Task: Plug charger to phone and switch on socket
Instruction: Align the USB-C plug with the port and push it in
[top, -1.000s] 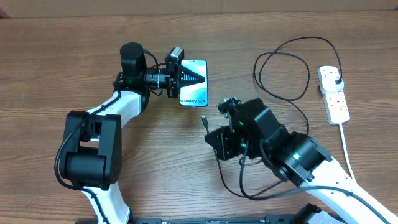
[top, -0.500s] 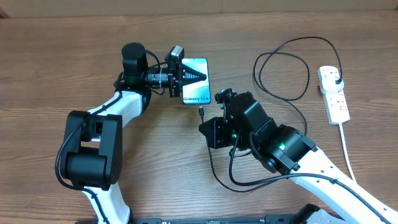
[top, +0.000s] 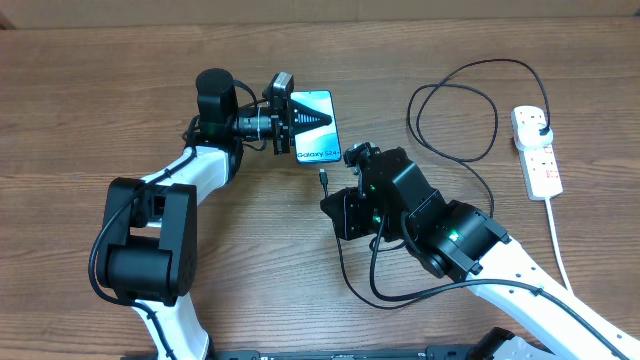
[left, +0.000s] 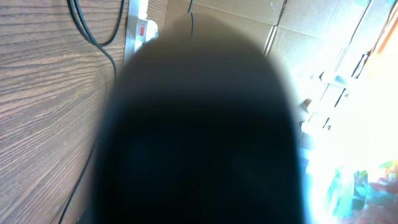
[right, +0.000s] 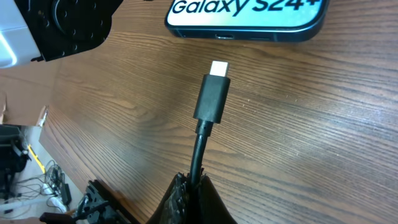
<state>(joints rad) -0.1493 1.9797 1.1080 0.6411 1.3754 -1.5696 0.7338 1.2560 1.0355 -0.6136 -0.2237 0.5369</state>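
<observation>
While your right pincer (right: 189, 186) is clamped on the charger (right: 211, 99) just behind its connector, the tip points at the near edge of the phone (top: 320, 152), close but not touching. Your left pincer (top: 320, 122), fingers together, lies across the phone's screen well above the surface (top: 100, 100). The socket (top: 540, 160) sits well apart on your right

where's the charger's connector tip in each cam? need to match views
Overhead: black charger connector with a small metal tip, mid-table, just below the slim light-blue phone.
Left wrist: not in it; a dark blur fills most of the frame.
Right wrist: centre frame, tip aimed at the phone's bottom edge, apart from it.
Shared landmark: the phone's Galaxy S24+ lettering, in overhead and right wrist.
</observation>
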